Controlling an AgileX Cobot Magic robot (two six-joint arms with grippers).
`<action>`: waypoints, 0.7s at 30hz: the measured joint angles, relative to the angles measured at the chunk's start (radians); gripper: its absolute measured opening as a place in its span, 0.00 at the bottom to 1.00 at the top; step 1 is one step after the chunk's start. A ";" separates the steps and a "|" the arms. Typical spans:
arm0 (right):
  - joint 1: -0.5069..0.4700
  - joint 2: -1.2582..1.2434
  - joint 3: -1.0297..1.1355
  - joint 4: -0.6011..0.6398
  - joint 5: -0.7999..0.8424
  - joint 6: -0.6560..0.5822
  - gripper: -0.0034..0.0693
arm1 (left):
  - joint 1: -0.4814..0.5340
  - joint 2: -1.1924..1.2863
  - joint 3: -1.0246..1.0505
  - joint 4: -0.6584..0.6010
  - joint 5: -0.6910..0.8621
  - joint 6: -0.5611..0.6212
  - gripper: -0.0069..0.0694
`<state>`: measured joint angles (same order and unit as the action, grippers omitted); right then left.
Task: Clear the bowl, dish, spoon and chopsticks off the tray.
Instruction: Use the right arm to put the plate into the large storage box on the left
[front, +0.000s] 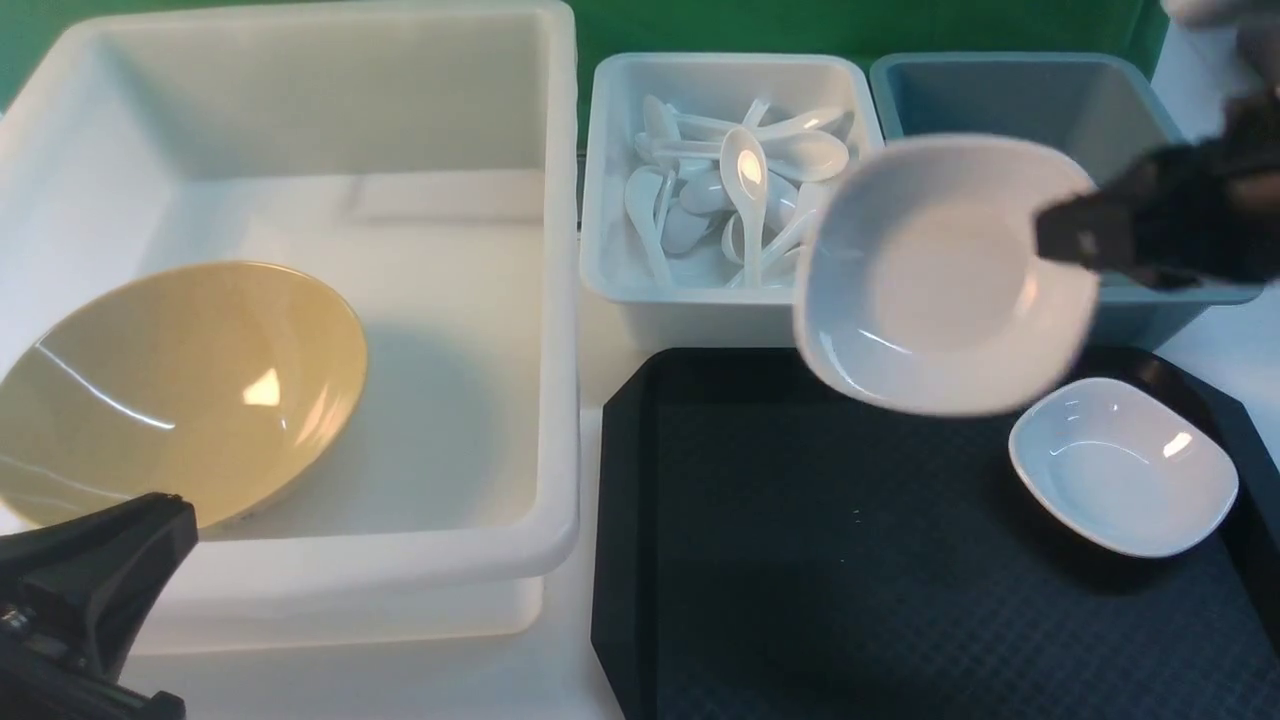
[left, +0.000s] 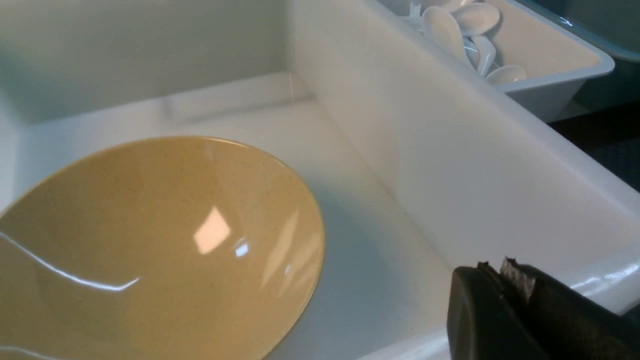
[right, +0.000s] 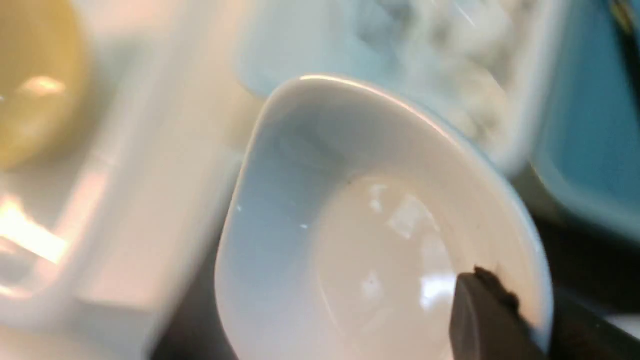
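Left gripper: jaws pressed together, nothing between them, at 7 o'clock by white bin.
Right gripper: clenched on rim of dish, which is tilted and aloft over tray, 12 o'clock edge.
Bowl: inside white bin, 9 o'clock.
Second dish: on tray, 3 o'clock.
Spoons: in small bin, 12 o'clock.

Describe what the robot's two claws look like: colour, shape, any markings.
Both are black. The left claw has thick, rounded fingers that taper to a wedge, with a pale, frayed pad strip at the tips. The right claw is motion-blurred and shows only as a dark tapering wedge, with a rough, ragged edge at its tip in the wrist view. No lettering shows on either.
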<state>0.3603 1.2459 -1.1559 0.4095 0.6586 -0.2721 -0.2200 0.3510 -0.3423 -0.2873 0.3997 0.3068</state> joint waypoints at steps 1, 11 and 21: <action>0.043 0.035 -0.039 0.009 -0.018 -0.012 0.14 | 0.000 0.000 0.000 0.000 -0.002 0.001 0.08; 0.417 0.622 -0.621 -0.313 0.121 0.117 0.14 | 0.000 -0.001 -0.001 -0.001 -0.006 0.003 0.08; 0.483 1.016 -1.121 -0.518 0.425 0.209 0.14 | 0.000 -0.004 -0.001 -0.006 -0.006 0.004 0.08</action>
<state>0.8432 2.2618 -2.2771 -0.1083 1.0833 -0.0632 -0.2200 0.3471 -0.3434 -0.2928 0.3936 0.3108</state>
